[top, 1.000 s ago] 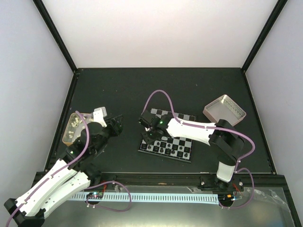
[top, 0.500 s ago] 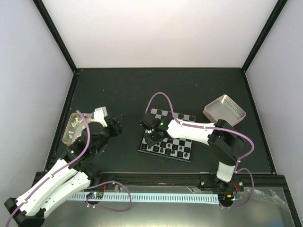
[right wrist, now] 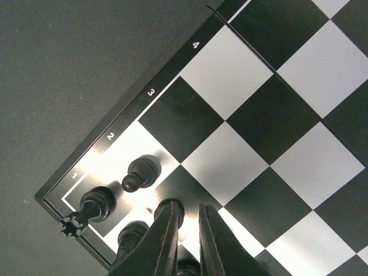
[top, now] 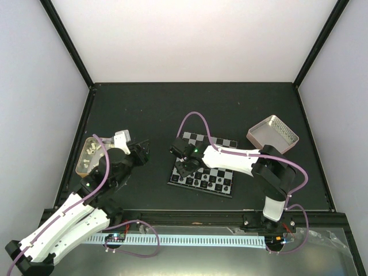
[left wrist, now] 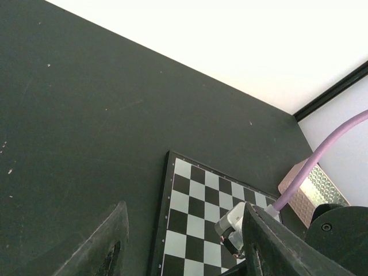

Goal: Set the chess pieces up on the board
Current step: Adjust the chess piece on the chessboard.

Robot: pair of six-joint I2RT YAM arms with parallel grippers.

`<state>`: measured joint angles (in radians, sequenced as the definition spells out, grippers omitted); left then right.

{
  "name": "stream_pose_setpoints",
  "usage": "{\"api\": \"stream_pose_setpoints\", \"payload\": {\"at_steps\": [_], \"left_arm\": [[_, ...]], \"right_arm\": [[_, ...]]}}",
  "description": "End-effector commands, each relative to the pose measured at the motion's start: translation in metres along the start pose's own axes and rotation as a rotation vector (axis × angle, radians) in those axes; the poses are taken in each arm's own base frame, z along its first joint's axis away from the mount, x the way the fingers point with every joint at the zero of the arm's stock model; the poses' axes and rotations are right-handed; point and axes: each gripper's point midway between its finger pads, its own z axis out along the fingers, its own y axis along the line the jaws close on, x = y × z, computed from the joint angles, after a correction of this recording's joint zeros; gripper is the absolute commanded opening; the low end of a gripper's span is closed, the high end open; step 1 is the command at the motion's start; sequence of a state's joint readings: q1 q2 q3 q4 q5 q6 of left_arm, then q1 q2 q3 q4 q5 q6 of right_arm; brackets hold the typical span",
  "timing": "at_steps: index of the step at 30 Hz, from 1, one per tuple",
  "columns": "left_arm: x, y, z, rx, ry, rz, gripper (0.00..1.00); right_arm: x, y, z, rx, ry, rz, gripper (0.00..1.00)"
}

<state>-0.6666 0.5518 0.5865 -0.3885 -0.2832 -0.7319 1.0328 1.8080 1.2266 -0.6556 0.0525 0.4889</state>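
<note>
R. gripper [right wrist: 188,209] dropped lower over 1 board [right wrist: 276,103], jaws nearly together, 4 pieces [right wrist: 141,172] near corner, l. gripper [left wrist: 184,214] jaws wide apart

"What colours did the board [right wrist: 247,144] show?"

"Black and pale silver-white checks inside a black border, with small white numerals along the edge at the left of the wrist view."

"And the chess pieces [right wrist: 140,172]?"

"All glossy black, at the lower left of that frame."

"The table [top: 172,109]?"

"Matt and very dark, nearly black."

"The trays?"

"At the right of the overhead view, the metal tray [top: 259,142] had a pink rim and a dimpled silver floor. At the left, the tan tray [top: 87,140] held whitish bits [top: 90,150]."

"And the left arm [top: 63,224] and right arm [top: 230,156]?"

"White shells, black joints, purple cables [top: 194,112]."
</note>
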Motion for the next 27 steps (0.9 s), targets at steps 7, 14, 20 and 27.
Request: {"api": "stream_pose_setpoints", "payload": {"at_steps": [7, 14, 20, 27], "left_arm": [[-0.015, -0.011, -0.006, 0.029, -0.033, -0.001, 0.56], [-0.015, -0.010, -0.006, 0.027, -0.032, -0.001, 0.56], [-0.014, -0.010, -0.006, 0.026, -0.031, 0.000, 0.55], [-0.014, -0.009, -0.005, 0.025, -0.030, 0.000, 0.55]], "right_arm": [[-0.008, 0.013, -0.013, -0.071, -0.060, 0.000, 0.20], [0.001, 0.017, -0.005, -0.095, -0.017, -0.017, 0.24], [0.009, 0.011, 0.006, -0.061, 0.020, -0.017, 0.20], [0.012, 0.007, 0.011, -0.040, 0.034, -0.018, 0.16]]}}
